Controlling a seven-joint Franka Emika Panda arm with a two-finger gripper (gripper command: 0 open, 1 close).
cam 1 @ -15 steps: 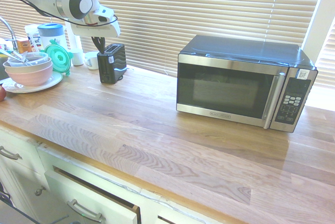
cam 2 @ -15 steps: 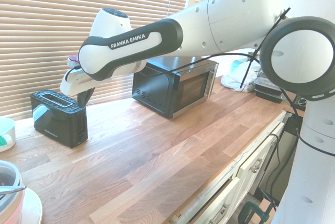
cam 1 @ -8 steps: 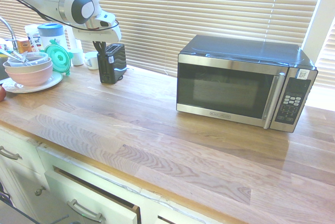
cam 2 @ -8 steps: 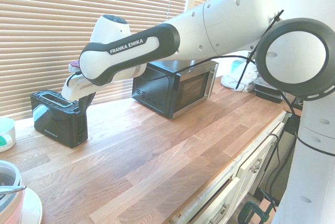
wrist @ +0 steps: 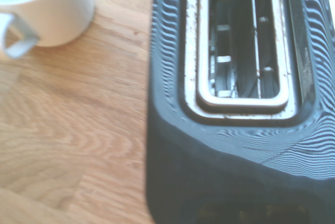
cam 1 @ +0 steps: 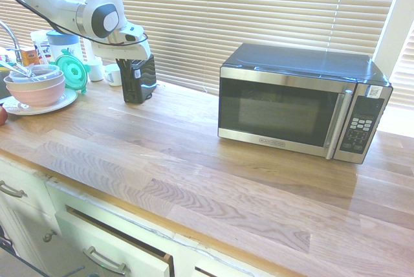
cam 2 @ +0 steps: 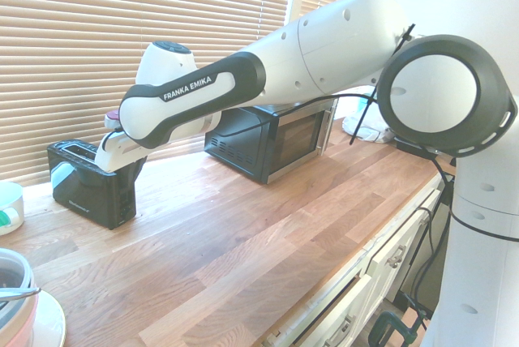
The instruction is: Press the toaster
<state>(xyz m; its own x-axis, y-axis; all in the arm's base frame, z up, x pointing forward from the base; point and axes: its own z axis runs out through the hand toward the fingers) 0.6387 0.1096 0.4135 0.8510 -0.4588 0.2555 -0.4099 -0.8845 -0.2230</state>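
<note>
Gripper (cam 1: 134,66) jaws together, nothing between them, pointing steeply down at the end of the toaster (cam 1: 140,79) that faces the counter's front edge. In the second exterior view the gripper (cam 2: 123,170) sits at the toaster's (cam 2: 85,183) near end, just at its upper corner; whether it touches the lever can't be told, since the white wrist housing covers that spot in both ext. views.

Wrist view looks straight down on the toaster (wrist: 235,130): black ribbed shell, silvery rim round one long slot, wire guides inside, slot empty. A white mug (wrist: 42,7) stands just beside it on the wood, not touching.

Toaster stands upright on the wooden countertop (cam 1: 213,160), toward the back, close to the closed window blinds (cam 1: 259,11). White cup (cam 1: 114,74) just behind/beside it in the first ext. view.

Further out: black-and-steel microwave (cam 1: 301,103) w/ keypad on its right side, well apart from the toaster along the same counter, door shut. On the toaster's other side, a pink bowl (cam 1: 35,89) on a white plate (cam 1: 39,105) w/ utensils in it, a green round item (cam 1: 71,70) near it, and a white container w/ blue lid (cam 1: 65,41) behind. White drawers (cam 1: 97,244) below the counter front.
</note>
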